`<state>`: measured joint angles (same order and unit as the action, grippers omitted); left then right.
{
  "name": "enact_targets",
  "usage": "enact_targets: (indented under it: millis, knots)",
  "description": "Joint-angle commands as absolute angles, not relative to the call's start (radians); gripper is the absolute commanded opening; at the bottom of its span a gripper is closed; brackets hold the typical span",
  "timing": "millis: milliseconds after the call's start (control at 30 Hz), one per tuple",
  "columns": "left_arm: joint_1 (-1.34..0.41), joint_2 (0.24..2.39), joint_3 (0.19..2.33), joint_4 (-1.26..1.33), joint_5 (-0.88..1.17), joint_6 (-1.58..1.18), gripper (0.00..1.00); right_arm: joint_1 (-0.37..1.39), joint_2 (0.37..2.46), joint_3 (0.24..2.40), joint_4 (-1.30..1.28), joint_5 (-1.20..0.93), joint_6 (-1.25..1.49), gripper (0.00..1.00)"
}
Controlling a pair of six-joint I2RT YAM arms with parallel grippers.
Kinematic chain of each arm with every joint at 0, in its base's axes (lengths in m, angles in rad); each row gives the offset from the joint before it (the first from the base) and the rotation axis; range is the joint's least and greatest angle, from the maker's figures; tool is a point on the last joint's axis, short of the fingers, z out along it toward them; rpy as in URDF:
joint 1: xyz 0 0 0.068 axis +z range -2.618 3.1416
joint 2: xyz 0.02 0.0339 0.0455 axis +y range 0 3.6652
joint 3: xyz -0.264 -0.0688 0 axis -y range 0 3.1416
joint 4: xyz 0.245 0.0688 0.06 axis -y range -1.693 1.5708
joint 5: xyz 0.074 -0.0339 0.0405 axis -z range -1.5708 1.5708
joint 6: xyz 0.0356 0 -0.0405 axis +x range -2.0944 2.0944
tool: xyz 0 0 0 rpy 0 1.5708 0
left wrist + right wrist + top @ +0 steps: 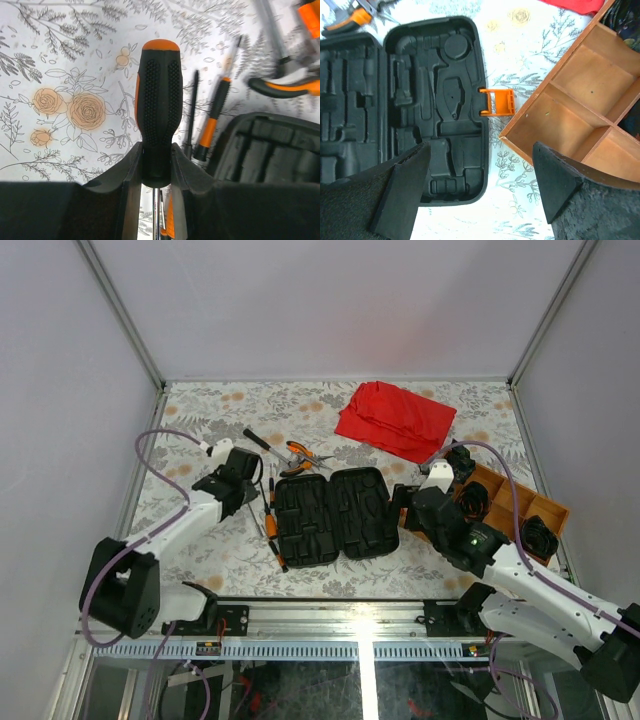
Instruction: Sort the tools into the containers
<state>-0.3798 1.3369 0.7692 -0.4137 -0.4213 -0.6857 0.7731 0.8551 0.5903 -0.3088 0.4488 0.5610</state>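
take the open tool case as your reference; it lies flat on the floral tabletop with both moulded halves facing up. just left of the case, the left end effector is closed narrowly on a screwdriver, clamping the shaft end of its black-and-orange handle. you cannot tell whether this tool is clear of the tabletop. a slim screwdriver lies between that grip and the case's left edge. the orange-handled pliers lie just behind the case's left half. the right end effector is spread wide and holds nothing, above the case's right edge near the orange latch. a wooden tray sits just right of the case.
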Motion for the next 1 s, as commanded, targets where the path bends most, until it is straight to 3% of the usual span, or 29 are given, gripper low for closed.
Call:
enact_targets:
  millis: [0, 433, 633, 967]
  knots:
    - [-0.400, 1.228, 0.764, -0.420, -0.393, -0.649, 0.01, 0.770, 0.795, 0.599, -0.258, 0.531, 0.617, 0.89]
    - [-0.585, 1.049, 0.723, -0.295, -0.163, -0.613, 0.00, 0.771, 0.787, 0.608, -0.170, 0.261, 0.559, 0.90]
    - [-0.704, 1.048, 0.673, -0.155, -0.109, -0.674, 0.00, 0.771, 0.738, 0.558, -0.065, 0.159, 0.622, 0.88]
    - [-0.825, 1.153, 0.601, 0.181, 0.019, -0.778, 0.00, 0.771, 0.579, 0.378, 0.222, 0.170, 0.813, 0.78]
